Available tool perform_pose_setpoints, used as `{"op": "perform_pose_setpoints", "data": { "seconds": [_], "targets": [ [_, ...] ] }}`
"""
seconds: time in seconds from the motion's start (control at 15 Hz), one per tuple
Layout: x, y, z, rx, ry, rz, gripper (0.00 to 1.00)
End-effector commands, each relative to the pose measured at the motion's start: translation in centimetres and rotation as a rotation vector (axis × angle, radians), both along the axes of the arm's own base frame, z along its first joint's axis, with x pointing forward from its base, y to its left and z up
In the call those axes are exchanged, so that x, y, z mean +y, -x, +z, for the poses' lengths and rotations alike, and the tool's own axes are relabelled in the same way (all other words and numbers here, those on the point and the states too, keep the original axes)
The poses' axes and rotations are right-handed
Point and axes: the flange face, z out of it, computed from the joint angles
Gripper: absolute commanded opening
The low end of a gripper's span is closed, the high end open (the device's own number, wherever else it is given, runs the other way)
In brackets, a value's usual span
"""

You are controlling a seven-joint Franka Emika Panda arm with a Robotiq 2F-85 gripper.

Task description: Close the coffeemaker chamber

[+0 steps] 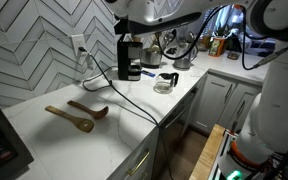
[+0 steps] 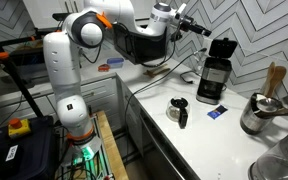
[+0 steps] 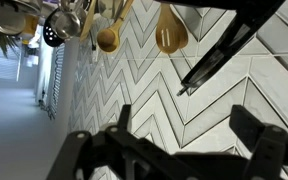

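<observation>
My claw (image 3: 184, 138) is spread with nothing between its fingers (image 3: 124, 135). The wrist view shows both tips apart against the tiled wall (image 3: 134, 90). Just past them, toward 1 o'clock in that view, a thin black strip crosses the tiles, and I take it for the edge of the lid (image 3: 219, 60).

In an exterior view the claw (image 2: 196, 27) hangs in the air, and the lid (image 2: 224, 47) stands raised at about 4 o'clock from it, near but not touching. Under it the coffeemaker chamber (image 2: 216, 63) sits open on top of the black machine, which stands on the surface (image 2: 224, 150) close to the wall.

By my reading nothing of the job is done: the lid is up and I have no contact. What is left is to reach the lid's upper edge and press it over and down until it lies flat.

The air above the machine and on my side of it looks free. The wall sits close behind the lid, so I have little margin there. The carafe (image 2: 178, 108) stands at 7 o'clock from the machine, low and below my likely path. A steel pot (image 2: 256, 115) sits at 4 o'clock, well apart.
</observation>
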Motion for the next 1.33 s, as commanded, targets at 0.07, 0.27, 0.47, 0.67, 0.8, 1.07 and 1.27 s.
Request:
{"op": "perform_pose_setpoints", "data": {
  "seconds": [0.07,0.27,0.47,0.67,0.8,1.07,1.27],
  "targets": [
    [-2.1,1.0,-0.7,-0.087,-0.115,-0.025,1.0],
    [-3.4,1.0,-1.1,-0.153,-0.171,-0.069,1.0],
    [-3.4,0.5,-2.3,-0.227,-0.233,-0.044,1.0],
    [-3.3,0.3,-3.3,-0.256,-0.288,-0.027,1.0],
    [-3.5,0.6,-3.9,-0.25,-0.321,-0.063,1.0],
    [-3.7,1.0,-4.5,-0.237,-0.413,-0.116,1.0],
    [-3.3,1.1,-4.5,-0.23,-0.478,-0.139,1.0]
  ]
}}
